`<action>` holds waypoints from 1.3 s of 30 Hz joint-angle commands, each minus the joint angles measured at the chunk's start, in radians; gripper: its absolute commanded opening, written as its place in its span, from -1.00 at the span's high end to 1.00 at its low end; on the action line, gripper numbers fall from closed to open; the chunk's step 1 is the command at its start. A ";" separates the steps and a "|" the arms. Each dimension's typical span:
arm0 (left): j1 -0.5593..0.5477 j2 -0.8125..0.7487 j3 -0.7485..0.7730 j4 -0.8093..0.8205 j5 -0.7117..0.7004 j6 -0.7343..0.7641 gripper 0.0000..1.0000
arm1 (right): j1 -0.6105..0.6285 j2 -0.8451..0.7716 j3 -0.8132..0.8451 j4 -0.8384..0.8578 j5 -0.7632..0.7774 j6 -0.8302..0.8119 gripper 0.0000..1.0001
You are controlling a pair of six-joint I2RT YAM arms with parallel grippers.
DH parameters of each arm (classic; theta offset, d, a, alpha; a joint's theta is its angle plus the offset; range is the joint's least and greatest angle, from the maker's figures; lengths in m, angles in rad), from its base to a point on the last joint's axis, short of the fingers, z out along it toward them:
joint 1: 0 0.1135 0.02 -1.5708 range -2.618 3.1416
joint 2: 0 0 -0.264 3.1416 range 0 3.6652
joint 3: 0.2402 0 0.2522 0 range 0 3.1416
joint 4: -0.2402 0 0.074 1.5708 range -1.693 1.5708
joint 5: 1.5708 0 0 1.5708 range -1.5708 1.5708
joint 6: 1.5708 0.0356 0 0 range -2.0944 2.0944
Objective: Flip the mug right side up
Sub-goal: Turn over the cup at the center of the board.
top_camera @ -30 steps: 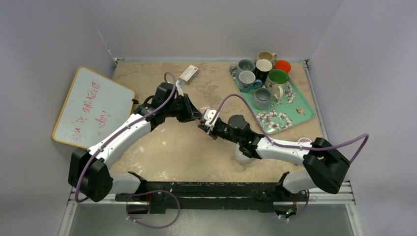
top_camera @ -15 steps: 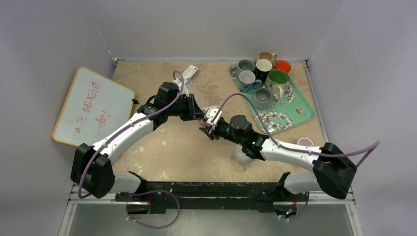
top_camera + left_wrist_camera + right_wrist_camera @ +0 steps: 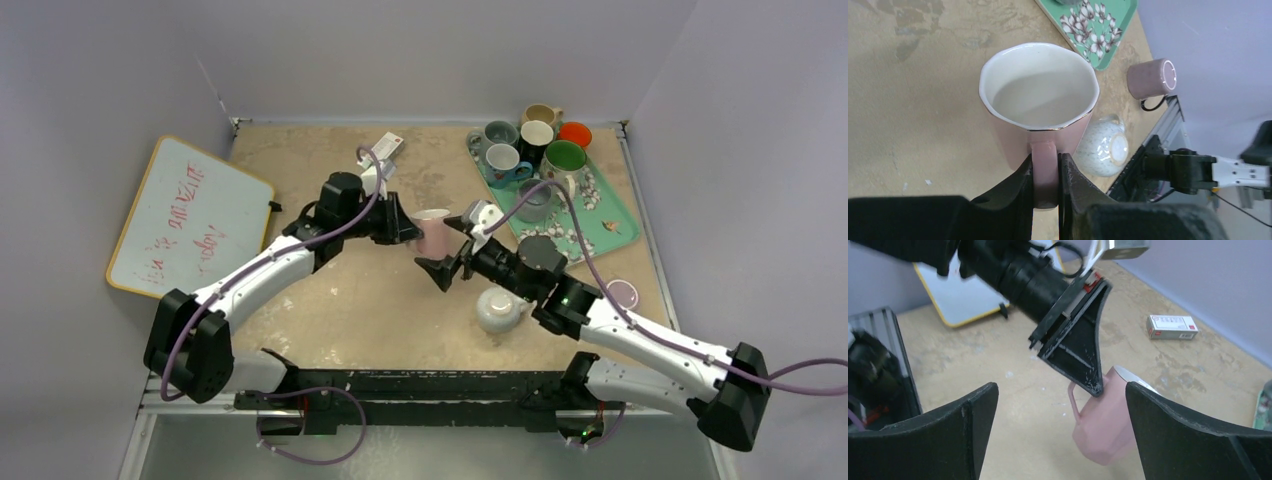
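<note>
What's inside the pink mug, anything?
Empty. The left wrist view looks straight into the pink mug: bare white interior, no liquid or object in it.

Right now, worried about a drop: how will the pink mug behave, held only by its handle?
Likely rigid but fragile: the pink mug looks like glazed ceramic. Probably slippery and apt to swing, since the left gripper clamps only its narrow handle. Empty inside, so probably light.
</note>
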 commanded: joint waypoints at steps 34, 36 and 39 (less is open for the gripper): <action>-0.265 -0.002 -0.421 0.753 -0.612 0.323 0.55 | -0.104 0.236 0.253 -0.535 0.338 0.859 -0.35; -0.265 -0.027 -0.424 0.700 -0.579 0.276 0.42 | -0.104 0.256 0.258 -0.534 0.320 0.867 -0.31; -0.265 -0.062 -0.416 0.611 -0.539 0.215 0.26 | -0.104 0.299 0.269 -0.542 0.282 0.896 -0.33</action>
